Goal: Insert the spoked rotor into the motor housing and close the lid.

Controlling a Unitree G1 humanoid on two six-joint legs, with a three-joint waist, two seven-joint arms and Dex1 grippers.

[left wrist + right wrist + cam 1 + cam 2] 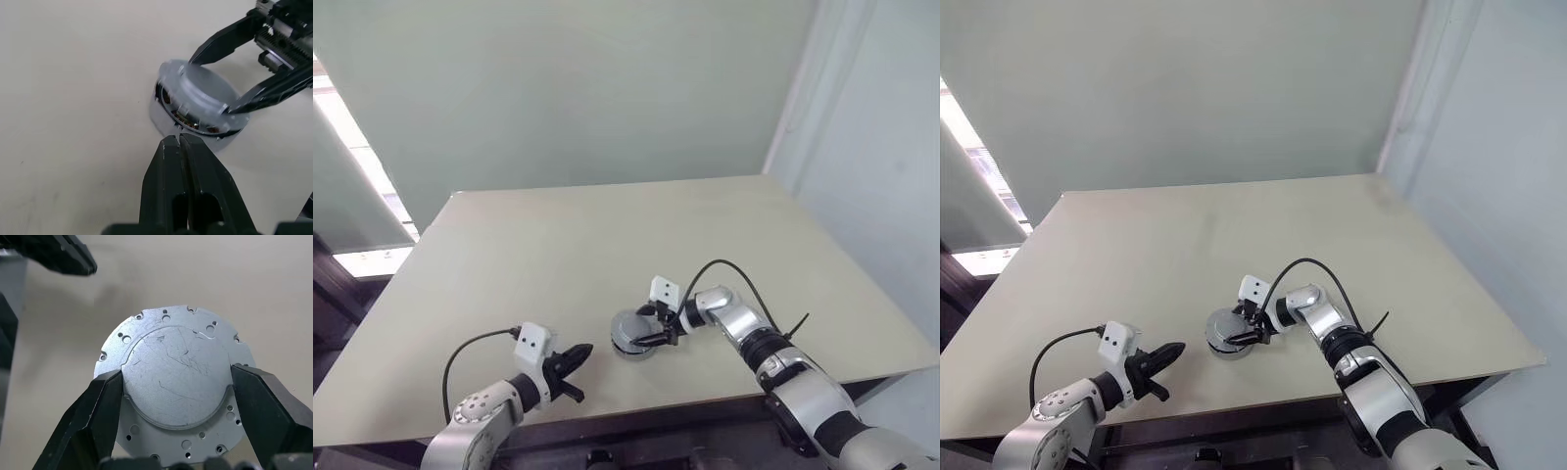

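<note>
Near the front edge of the table (607, 245), about midway along it, our right gripper (658, 327) straddled the lid (205, 98) with its 2 black fingers (93, 421) spread wide, 1 on each side of the raised round centre. In the right wrist view both pads seemed to touch that raised step, so we judged it a grip on the lid, though we could not be sure the pads were pressing rather than merely resting against it. The lid sat on top of the motor housing (193, 126), whose reddish-copper windings showed in a band beneath the lid's rim. It looked slightly cocked there, the side toward our left gripper riding a little higher, so we judged it not yet fully seated. We could not see the spoked rotor; we took it to be inside the housing under the lid.

The relation the next move turned on was this: the lid lay directly between the right fingers, flat face up, its axis pointing up from the table, so any seating push had to go straight down along that axis. Our left gripper (570, 364) was fully closed and holding nothing, just beside the stack toward the table's front-left corner, pointing at it but apart from it. The right arm was plainly the nearer one.
</note>
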